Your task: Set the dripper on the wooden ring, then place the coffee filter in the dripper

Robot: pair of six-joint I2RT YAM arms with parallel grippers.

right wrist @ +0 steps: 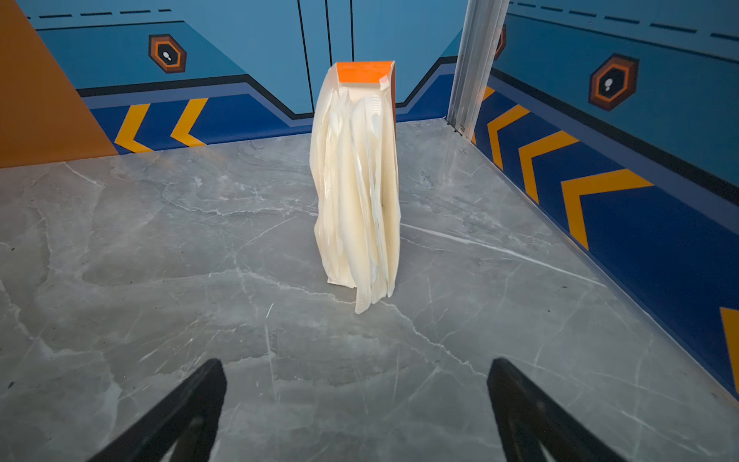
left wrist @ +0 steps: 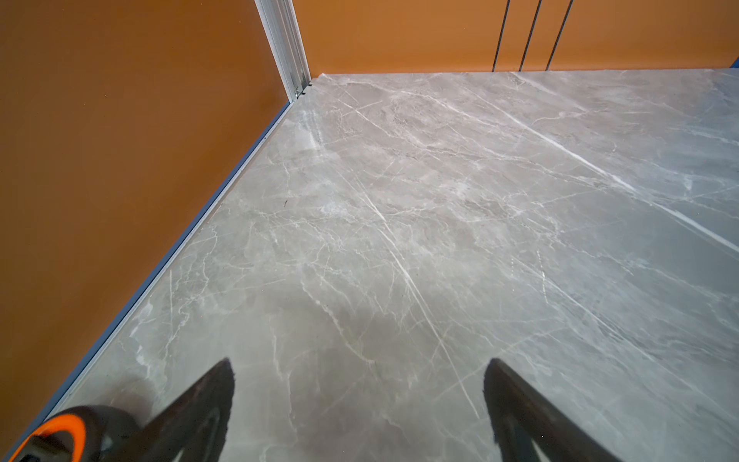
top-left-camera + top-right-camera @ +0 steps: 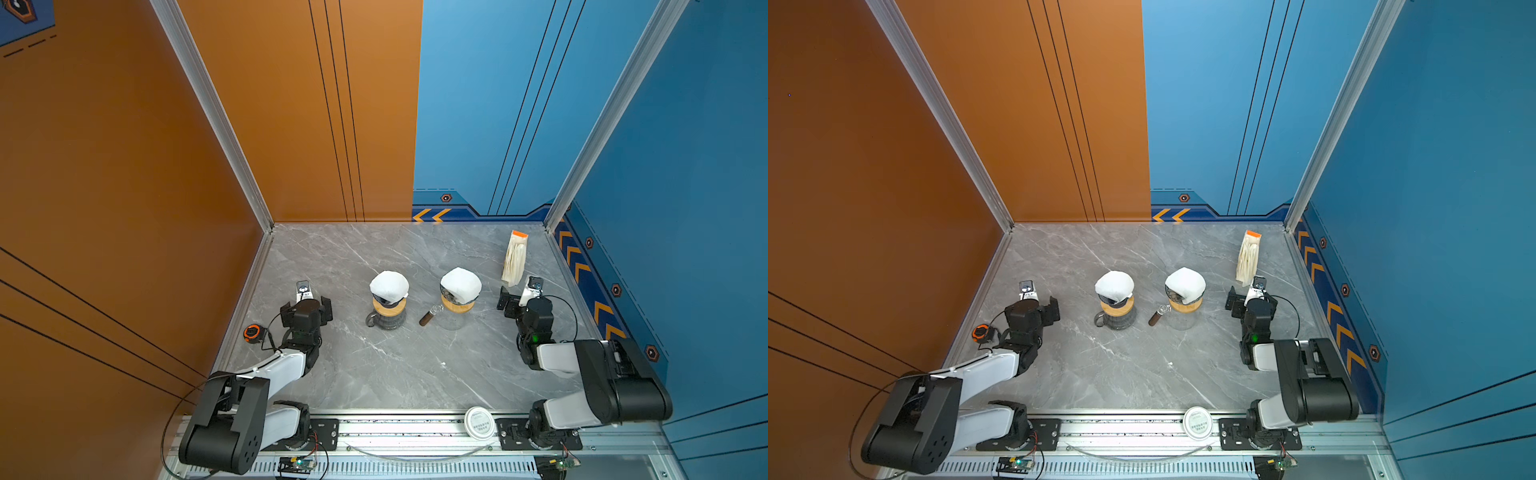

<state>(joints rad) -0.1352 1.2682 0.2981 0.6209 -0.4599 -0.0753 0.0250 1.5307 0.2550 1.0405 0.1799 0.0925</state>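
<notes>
Two glass carafes with wooden collars stand mid-table, each with a dripper on top. A white coffee filter (image 3: 389, 286) (image 3: 1114, 285) bulges over the left dripper (image 3: 383, 300). Another white filter (image 3: 460, 284) (image 3: 1185, 283) covers the right dripper (image 3: 451, 296). A pack of cream filters (image 1: 356, 180) (image 3: 514, 259) with an orange top stands at the back right. My right gripper (image 1: 356, 364) (image 3: 521, 303) is open just in front of the pack, apart from it. My left gripper (image 2: 360, 364) (image 3: 306, 309) is open over bare table, left of the left carafe.
An orange and black tape measure (image 3: 252, 332) (image 2: 52, 440) lies by the left wall beside my left gripper. The right carafe's brown handle (image 3: 428, 318) sticks out toward the left one. A white round lid (image 3: 479, 422) rests on the front rail. Walls close three sides.
</notes>
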